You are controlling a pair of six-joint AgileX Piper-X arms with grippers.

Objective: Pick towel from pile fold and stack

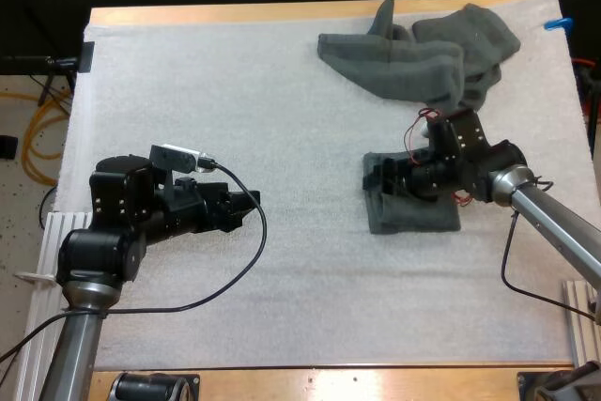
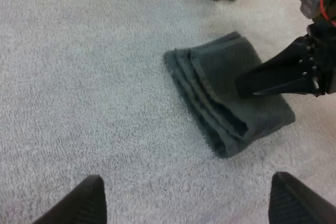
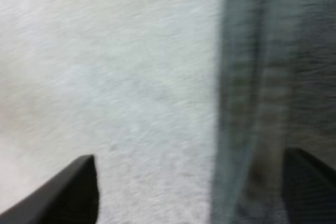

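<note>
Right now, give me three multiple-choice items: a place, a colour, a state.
1. Where does the crumpled towel pile lie?
A) far right of the mat
B) near left corner
C) off the table
2. What colour is the folded towel?
A) red
B) white
C) dark grey-green
3. How are the fingers of the left gripper?
A) shut on a towel
B) open over bare mat
C) shut on nothing
Answers: 1 A, the high view shows it at the far right edge; 2 C, same shade as the pile; 3 B, the left wrist view shows them apart over bare mat.
</note>
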